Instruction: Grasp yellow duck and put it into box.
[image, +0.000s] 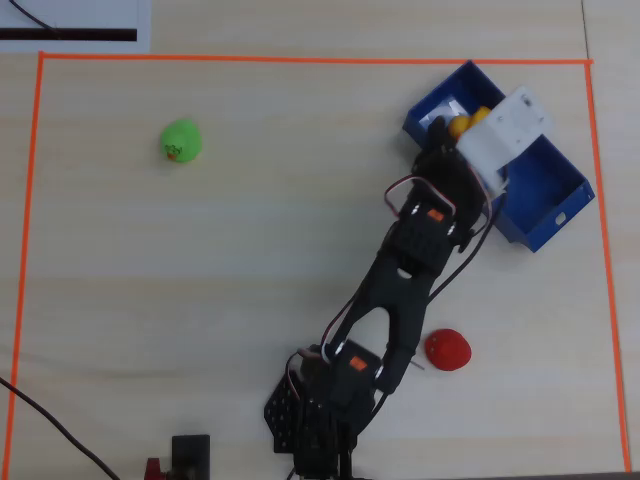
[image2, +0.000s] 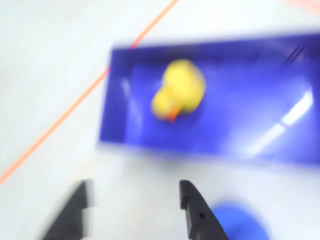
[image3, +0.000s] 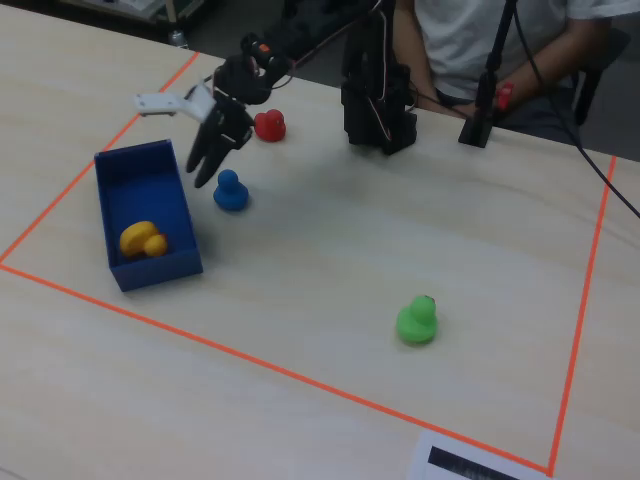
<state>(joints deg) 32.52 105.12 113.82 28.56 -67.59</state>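
Note:
The yellow duck (image3: 143, 240) lies inside the blue box (image3: 150, 272), toward its near end in the fixed view. In the blurred wrist view the duck (image2: 180, 92) rests on the box floor (image2: 250, 100), beak toward the camera. From overhead it (image: 461, 125) peeks out beside the white wrist mount, in the box (image: 545, 190). My gripper (image3: 200, 172) hangs open and empty above the table, just right of the box in the fixed view. Its two fingers stand wide apart in the wrist view (image2: 135, 187), short of the box's near wall.
A blue duck (image3: 230, 190) stands right beside the gripper and shows low in the wrist view (image2: 235, 222). A red duck (image3: 268, 124) sits near the arm's base and a green duck (image3: 417, 320) lies far off. Orange tape (image3: 250, 360) borders the workspace.

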